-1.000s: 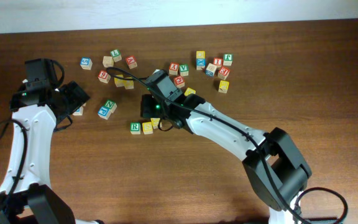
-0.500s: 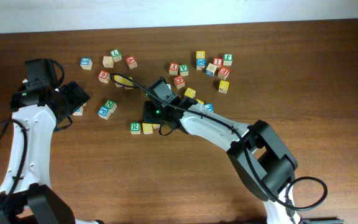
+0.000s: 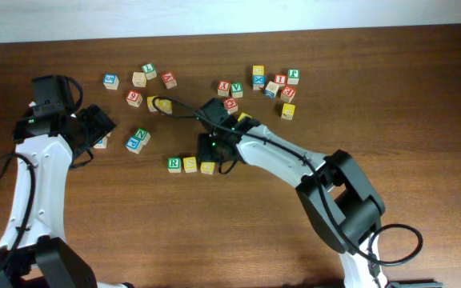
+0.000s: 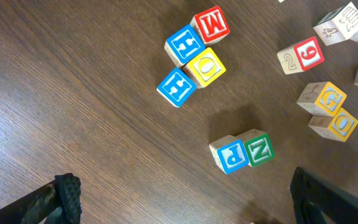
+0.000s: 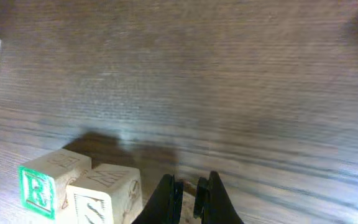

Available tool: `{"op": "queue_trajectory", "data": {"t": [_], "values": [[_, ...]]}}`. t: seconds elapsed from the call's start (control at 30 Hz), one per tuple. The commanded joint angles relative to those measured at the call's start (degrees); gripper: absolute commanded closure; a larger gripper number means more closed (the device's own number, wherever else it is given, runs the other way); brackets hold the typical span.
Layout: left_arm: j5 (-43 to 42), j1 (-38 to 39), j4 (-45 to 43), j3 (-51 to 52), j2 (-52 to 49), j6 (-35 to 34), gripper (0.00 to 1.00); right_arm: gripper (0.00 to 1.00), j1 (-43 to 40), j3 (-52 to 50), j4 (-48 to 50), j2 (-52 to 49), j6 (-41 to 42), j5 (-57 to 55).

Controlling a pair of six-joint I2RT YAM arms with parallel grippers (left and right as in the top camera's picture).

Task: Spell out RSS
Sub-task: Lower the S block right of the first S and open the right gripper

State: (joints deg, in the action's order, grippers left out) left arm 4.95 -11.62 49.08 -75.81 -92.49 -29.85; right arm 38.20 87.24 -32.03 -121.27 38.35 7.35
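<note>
Three cubes lie in a row on the table: the green R cube (image 3: 174, 164), a yellow S cube (image 3: 190, 165) close beside it, and a second yellow cube (image 3: 207, 168) at the right end. My right gripper (image 3: 215, 158) is shut just above and behind that last cube. In the right wrist view the R cube (image 5: 39, 186) and the S cube (image 5: 104, 196) sit left of the shut right gripper (image 5: 190, 183), and the last cube is mostly hidden under the fingers. My left gripper (image 4: 191, 208) hangs wide open over bare table at the left, holding nothing.
Loose cubes lie scattered behind the row, a cluster at the back (image 3: 272, 86) and more at the left (image 3: 138, 141). Under the left wrist are red M (image 4: 211, 23), yellow O (image 4: 205, 66), blue P (image 4: 232, 155) and green N (image 4: 258, 149) cubes.
The right gripper has slid right and slightly forward along the row. The second yellow cube moved with it, from tilted behind the S cube to level at the row's right end.
</note>
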Motion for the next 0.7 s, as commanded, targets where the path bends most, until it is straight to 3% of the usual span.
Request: {"op": "queue_trajectory", "data": {"t": [0.0, 0.2, 0.3, 0.67], "values": [[0.3, -0.3, 0.1, -1.0, 1.1, -0.5, 0.01, 0.96, -1.1, 7.1, -6.6, 0.6, -4.1, -1.0], [0.3, -0.3, 0.1, -1.0, 1.1, -0.5, 0.01, 0.96, -1.2, 17.4, -24.9, 0.8, -5.4, 0.4], [0.3, -0.3, 0.1, -1.0, 1.1, -0.5, 0.01, 0.96, -0.3, 16.9, -31.8, 0.6, -5.4, 1.6], [0.3, -0.3, 0.1, -1.0, 1.1, -0.5, 0.01, 0.96, 2.7, 7.9, -24.0, -1.2, -1.7, 7.2]]}}
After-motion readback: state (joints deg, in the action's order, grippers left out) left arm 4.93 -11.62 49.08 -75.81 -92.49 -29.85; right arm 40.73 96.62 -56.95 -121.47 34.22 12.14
